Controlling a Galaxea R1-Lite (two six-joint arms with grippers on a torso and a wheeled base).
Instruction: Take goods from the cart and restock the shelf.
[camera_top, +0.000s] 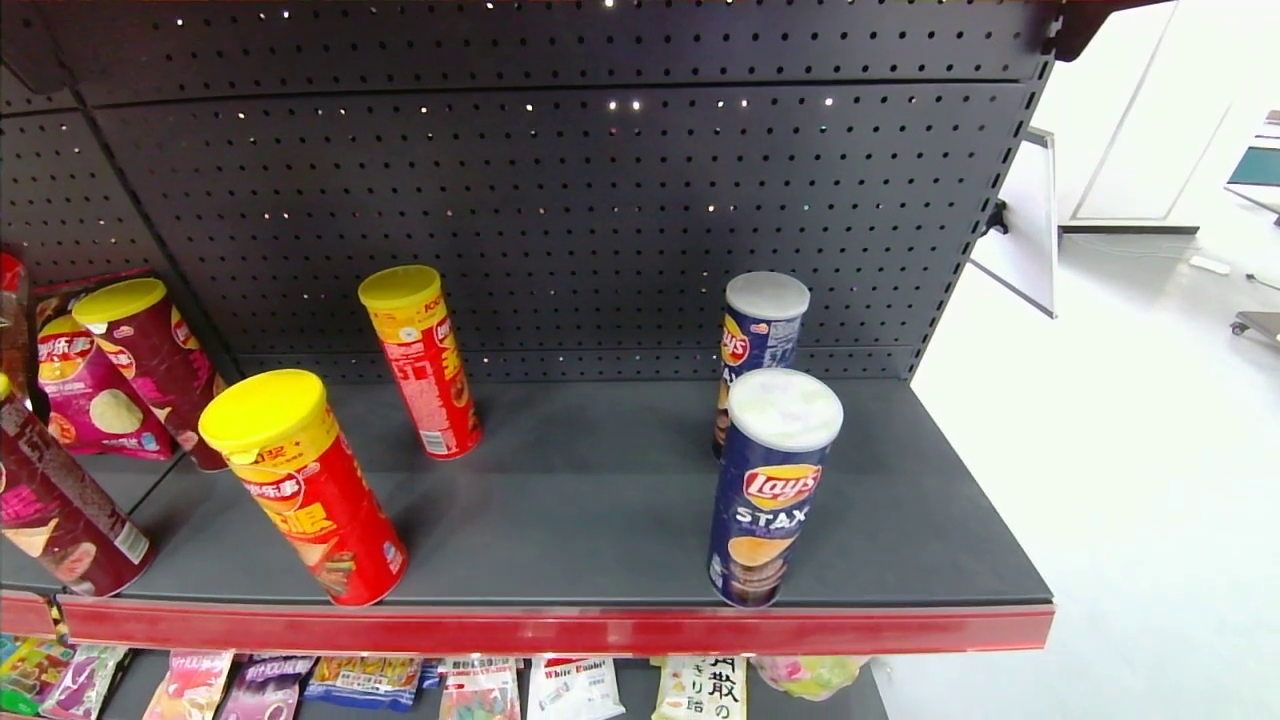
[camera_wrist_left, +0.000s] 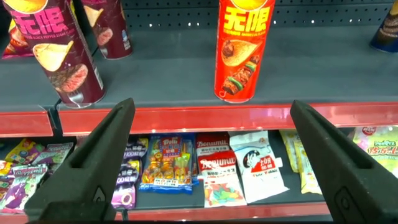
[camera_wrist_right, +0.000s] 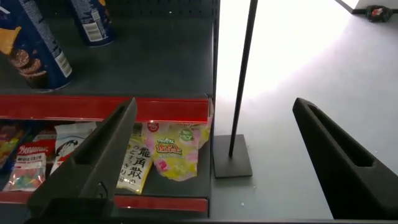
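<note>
Two red cans (camera_top: 305, 490), two blue cans (camera_top: 770, 490)

Left gripper (camera_wrist_left: 212, 104): you see two matte black fingers (camera_wrist_left: 93, 168), wedge-shaped, tapering to blunt tips.
Right gripper (camera_wrist_right: 216, 102): you get the same black tapered pair, plain-faced.

The left gripper (camera_wrist_left: 211, 106) has its fingers spread wide. A red can (camera_wrist_left: 244, 50) stands on the shelf (camera_wrist_left: 168, 78), snack bags (camera_wrist_left: 214, 171) below.
</note>
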